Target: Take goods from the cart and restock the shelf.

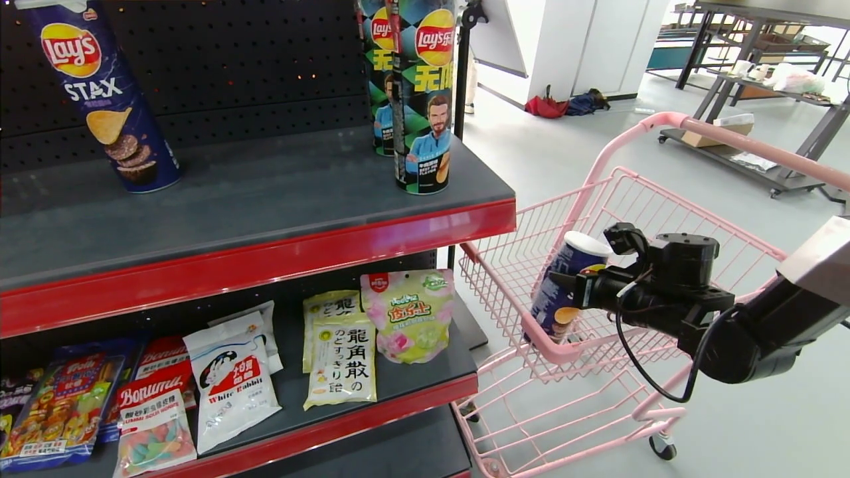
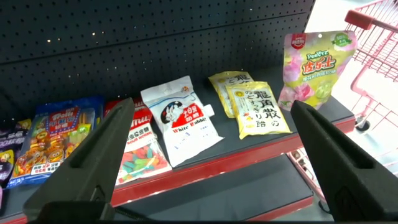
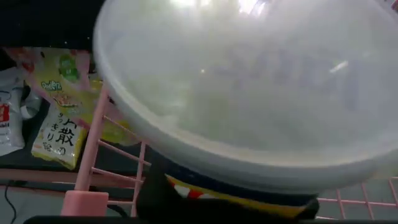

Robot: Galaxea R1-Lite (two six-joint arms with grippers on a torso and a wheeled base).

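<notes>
A dark blue chip can with a white lid (image 1: 564, 282) stands tilted inside the pink cart (image 1: 597, 199), near its left rim. My right gripper (image 1: 576, 287) is shut on this can from the right side. The can's clear white lid (image 3: 249, 93) looms close in the right wrist view, with the cart rim (image 3: 87, 155) beside it. My left gripper (image 2: 211, 155) is open, its two dark fingers (image 2: 87, 168) spread wide before the lower shelf (image 2: 249, 155) of snack bags. The upper shelf (image 1: 265, 192) holds a blue chip can (image 1: 106, 93) at left and two green-black cans (image 1: 422, 93) at right.
The lower shelf carries several snack bags: a white candy bag (image 1: 229, 378), yellow lozenge bags (image 1: 339, 352), a green-pink pouch (image 1: 408, 315). The middle of the upper shelf is bare. Metal racks (image 1: 764, 73) stand across the grey floor behind the cart.
</notes>
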